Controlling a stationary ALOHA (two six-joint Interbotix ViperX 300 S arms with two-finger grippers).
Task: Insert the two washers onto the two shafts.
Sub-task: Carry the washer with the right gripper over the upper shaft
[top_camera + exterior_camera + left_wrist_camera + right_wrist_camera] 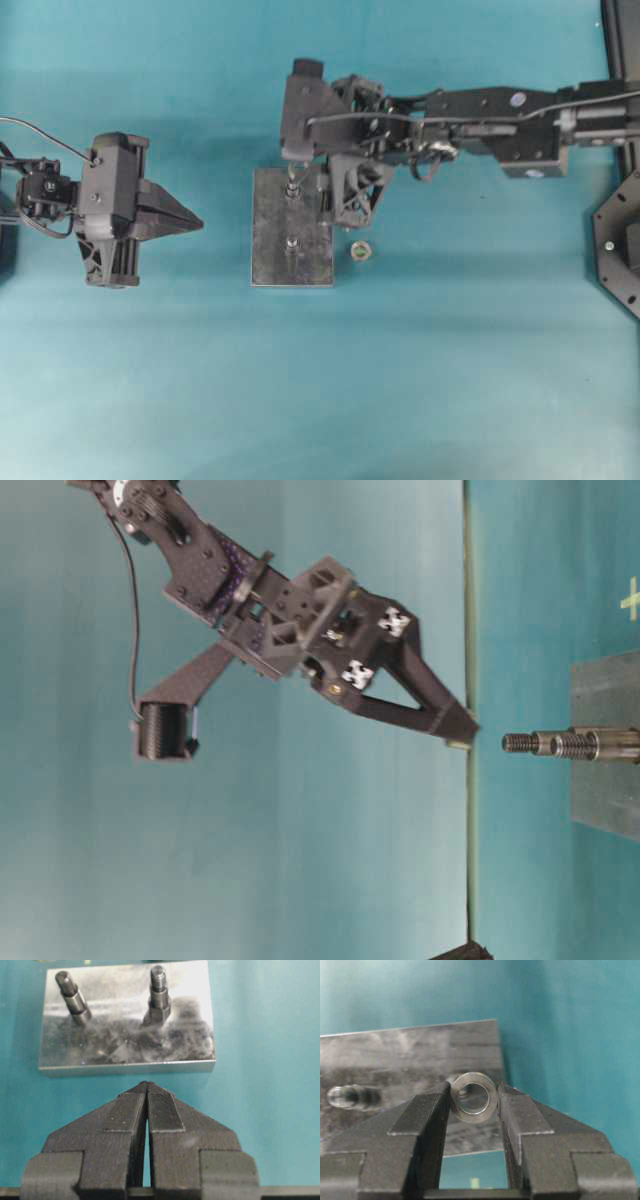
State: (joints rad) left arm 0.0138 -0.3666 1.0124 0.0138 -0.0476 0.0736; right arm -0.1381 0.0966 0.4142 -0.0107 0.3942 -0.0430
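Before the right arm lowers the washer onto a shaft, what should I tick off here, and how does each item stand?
1. Washer gripped in the right tool: ok, clamped between both fingers.
2. Washer bore visible and unobstructed: ok.
3. Bore lined up with a shaft: cannot tell; the tool tip sits close to the shaft's threaded end, slightly off in the table-level view.
4. Metal plate flat on the table: ok.
5. Left tool out of the way: ok, shut, short of the plate.
6. Second washer beside the plate, clear of the shafts: ok.
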